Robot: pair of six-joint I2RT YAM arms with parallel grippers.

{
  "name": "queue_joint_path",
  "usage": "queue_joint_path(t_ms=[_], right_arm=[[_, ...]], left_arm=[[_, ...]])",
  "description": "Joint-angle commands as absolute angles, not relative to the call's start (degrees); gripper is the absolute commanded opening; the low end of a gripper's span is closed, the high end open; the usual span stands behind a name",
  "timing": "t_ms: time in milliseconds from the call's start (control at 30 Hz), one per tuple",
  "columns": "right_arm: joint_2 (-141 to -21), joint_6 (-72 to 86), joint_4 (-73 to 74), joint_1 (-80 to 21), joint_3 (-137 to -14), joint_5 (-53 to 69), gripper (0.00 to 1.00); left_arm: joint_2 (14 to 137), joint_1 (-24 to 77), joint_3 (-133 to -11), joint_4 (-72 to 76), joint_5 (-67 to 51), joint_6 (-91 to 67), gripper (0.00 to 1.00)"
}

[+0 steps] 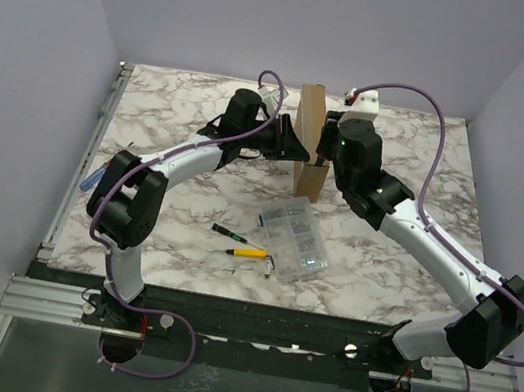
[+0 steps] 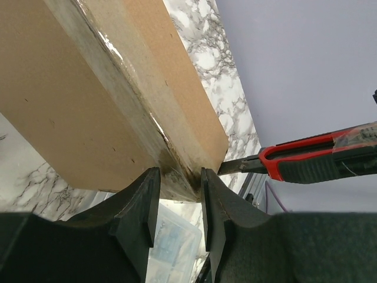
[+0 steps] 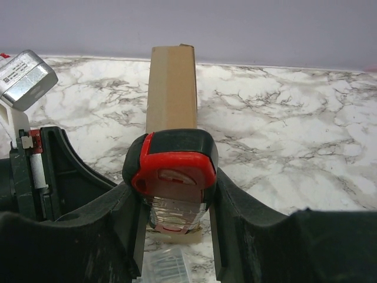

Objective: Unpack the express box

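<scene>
Arms [image 1: 187, 158] outstretched, express box [image 1: 313, 114] and knife [image 3: 174, 177] in fingers [image 2: 138, 206]

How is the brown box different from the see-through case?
The express box stands on its edge; the clear case lies flat. The box is brown cardboard; the case is see-through, showing small parts. The left gripper pinches the box; nothing holds the case. Both are rectangular.

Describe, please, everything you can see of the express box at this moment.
The express box is plain brown cardboard, flat and rectangular, standing on a narrow edge on the marble table. A glossy strip, apparently clear tape, runs along its narrow side. The left gripper pinches it across that side; the utility knife in the right gripper reaches its edge.
</scene>
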State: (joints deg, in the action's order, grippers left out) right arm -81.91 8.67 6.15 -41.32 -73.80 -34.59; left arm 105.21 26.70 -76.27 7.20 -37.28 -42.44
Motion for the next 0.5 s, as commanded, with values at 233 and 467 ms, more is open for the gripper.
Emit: queue_joint_path(t_ms=[233, 467], right_arm=[[-79.4, 12.5, -3.4, -41.9, -67.2, -38.1, 0.00], [-78.5, 11.1, -6.4, -41.9, -64.3, -39.9, 0.00]], left_arm=[[100.1, 26.0, -71.7, 7.7, -29.2, -38.4, 0.63], [95.7, 25.5, -66.5, 11.8, -23.8, -42.2, 0.49]])
